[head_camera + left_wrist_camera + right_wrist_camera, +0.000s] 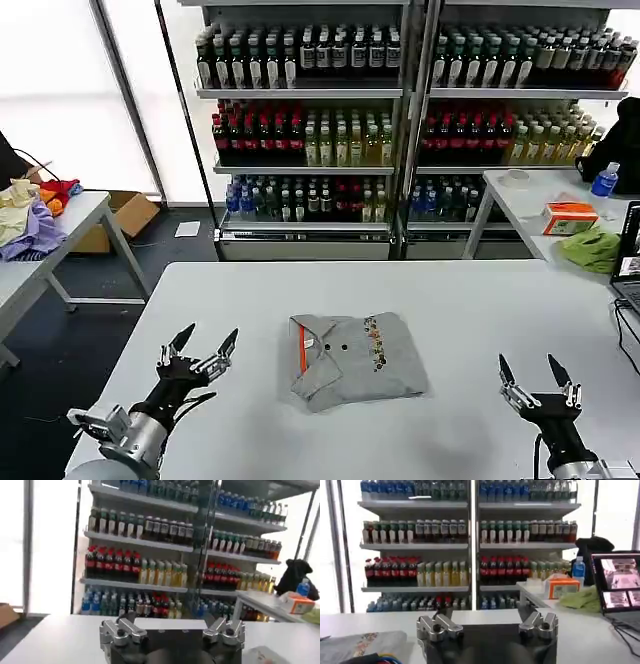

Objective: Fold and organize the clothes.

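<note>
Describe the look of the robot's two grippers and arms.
The left gripper and right gripper match: two slim, pointed dark fingers on silver metal knuckle blocks with round screws, above a black wrist. The left arm has a silver cylindrical joint and thin black cables along it.

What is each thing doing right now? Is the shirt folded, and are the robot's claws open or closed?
Collared grey shirt: folded, lying flat on the white table.
Left gripper: open, empty, beside the shirt.
Right gripper: open, empty, apart from the shirt.
</note>
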Controlling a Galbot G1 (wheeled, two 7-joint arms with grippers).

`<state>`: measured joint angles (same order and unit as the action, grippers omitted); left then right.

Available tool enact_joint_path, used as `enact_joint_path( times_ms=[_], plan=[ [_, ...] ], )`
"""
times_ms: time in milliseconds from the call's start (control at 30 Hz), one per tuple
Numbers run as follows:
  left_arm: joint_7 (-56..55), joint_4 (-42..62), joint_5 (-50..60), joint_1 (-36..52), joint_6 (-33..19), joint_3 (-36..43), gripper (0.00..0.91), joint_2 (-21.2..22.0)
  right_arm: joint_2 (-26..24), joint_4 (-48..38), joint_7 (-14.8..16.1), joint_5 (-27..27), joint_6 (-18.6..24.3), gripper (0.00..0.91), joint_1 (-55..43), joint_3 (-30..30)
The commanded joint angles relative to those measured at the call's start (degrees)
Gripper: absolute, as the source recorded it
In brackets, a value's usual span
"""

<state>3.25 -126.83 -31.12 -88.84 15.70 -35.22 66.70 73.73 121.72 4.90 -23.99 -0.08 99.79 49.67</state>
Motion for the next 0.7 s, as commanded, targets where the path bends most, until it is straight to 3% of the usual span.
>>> enact_joint_path(
  times_ms=[33, 167, 333, 700],
  plan=[
    [9.3, -1.0, 14.2, -5.0, -5.7, -3.2, 0.907, 8.4, 2.1, 0.9, 1.8, 1.8, 3.2, 0.907, 4.5, -2.8],
    [14.5, -1.2, 18.5, -5.5, -8.1, -5.3, 0.907, 10.4, 2.8, 0.1, 3.5, 3.0, 5.7, 0.907, 4.5, -4.3],
    [15.3, -1.4, 18.8, -6.4, -9.2, -6.1, 0.907, 10.8, 2.9, -0.1, 6.9, 3.0, 5.9, 0.907, 4.1, -2.2],
    [16.8, -0.5, 20.8, -6.5, -10.0, -6.2, 0.907, 11.1, 3.8, -0.4, 7.5, 0.7, 5.1, 0.907, 3.7, 3.0]
  ],
)
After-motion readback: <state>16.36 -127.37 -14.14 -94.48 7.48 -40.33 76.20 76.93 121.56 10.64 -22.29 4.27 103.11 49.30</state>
